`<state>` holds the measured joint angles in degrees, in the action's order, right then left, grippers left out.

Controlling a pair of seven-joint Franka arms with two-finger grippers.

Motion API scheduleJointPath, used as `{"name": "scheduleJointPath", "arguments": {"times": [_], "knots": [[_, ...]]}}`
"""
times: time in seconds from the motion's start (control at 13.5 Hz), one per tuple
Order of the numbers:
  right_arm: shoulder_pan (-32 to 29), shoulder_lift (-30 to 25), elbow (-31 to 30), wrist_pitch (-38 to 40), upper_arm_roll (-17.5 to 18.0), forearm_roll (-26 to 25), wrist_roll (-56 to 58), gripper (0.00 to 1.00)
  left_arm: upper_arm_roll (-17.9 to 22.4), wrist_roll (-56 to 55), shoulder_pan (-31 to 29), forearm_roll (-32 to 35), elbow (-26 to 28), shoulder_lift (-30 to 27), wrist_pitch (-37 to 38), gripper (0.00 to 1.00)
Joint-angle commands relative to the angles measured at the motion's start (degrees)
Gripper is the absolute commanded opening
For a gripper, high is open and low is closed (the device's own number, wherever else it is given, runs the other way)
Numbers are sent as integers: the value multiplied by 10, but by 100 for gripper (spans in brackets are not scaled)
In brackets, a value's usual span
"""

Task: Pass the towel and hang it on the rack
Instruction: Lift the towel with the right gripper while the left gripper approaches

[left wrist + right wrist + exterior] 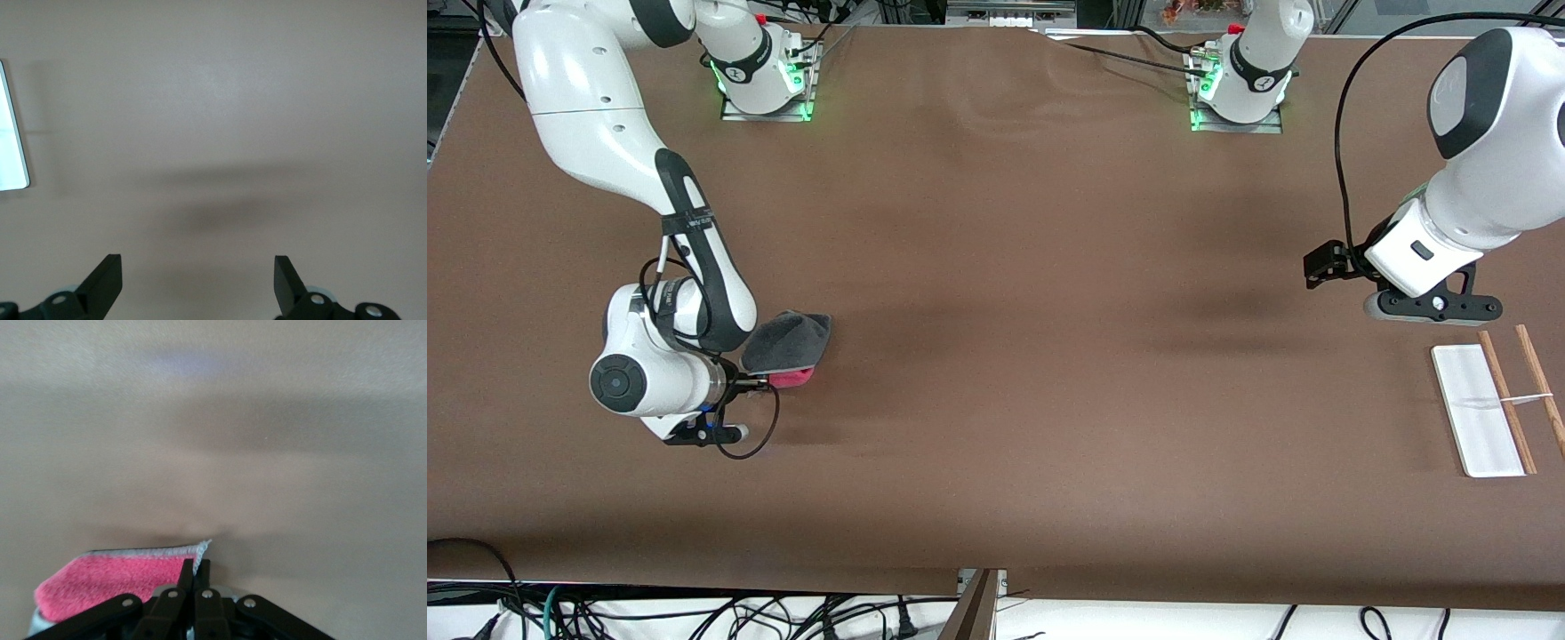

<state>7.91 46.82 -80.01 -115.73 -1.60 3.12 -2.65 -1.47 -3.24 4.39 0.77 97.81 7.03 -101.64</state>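
The towel point(790, 345) is dark grey on top with a pink-red underside, bunched at the right arm's end of the table. My right gripper point(769, 382) is shut on the towel's light-edged corner; the right wrist view shows the pink side point(113, 579) beside the closed fingers point(186, 573). The rack point(1489, 404) lies at the left arm's end: a flat white base, two brown rods and a thin crossbar. My left gripper point(1325, 263) is open and empty, above the table beside the rack. The left wrist view shows the spread fingers point(107, 280) and a bit of the white base point(12, 140).
The brown table point(1032, 293) stretches bare between the towel and the rack. Both arm bases stand along its edge farthest from the front camera. Cables hang below the edge nearest that camera.
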Motion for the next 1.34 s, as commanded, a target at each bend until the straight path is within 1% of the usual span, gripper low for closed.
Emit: {"name": "scheduleJointPath", "arguments": {"times": [0.0,0.15,0.45,0.59,0.74,0.89,1.11,1.26], "knots": [[1,-18,20,29,2,4,5,0,-2,10,-3,12,-16,5,13,100],[3,-34,28,38,7,8,6,0,-2,10,-3,12,-16,5,13,100],[53,-54,89,119,12,7,2,0,-1,10,-4,12,-16,5,13,100],[78,-71,107,139,11,7,1,0,-1,10,-4,14,-16,4,13,100],[100,-78,116,141,10,7,2,0,0,10,-3,13,-16,5,13,100],[121,-92,129,142,17,8,-1,0,-1,10,-3,12,-16,5,13,100],[169,-100,135,140,16,7,-44,0,-1,9,-3,11,-19,5,13,100],[193,-103,136,133,17,8,-50,0,-1,9,-2,12,-23,5,13,100]]}}
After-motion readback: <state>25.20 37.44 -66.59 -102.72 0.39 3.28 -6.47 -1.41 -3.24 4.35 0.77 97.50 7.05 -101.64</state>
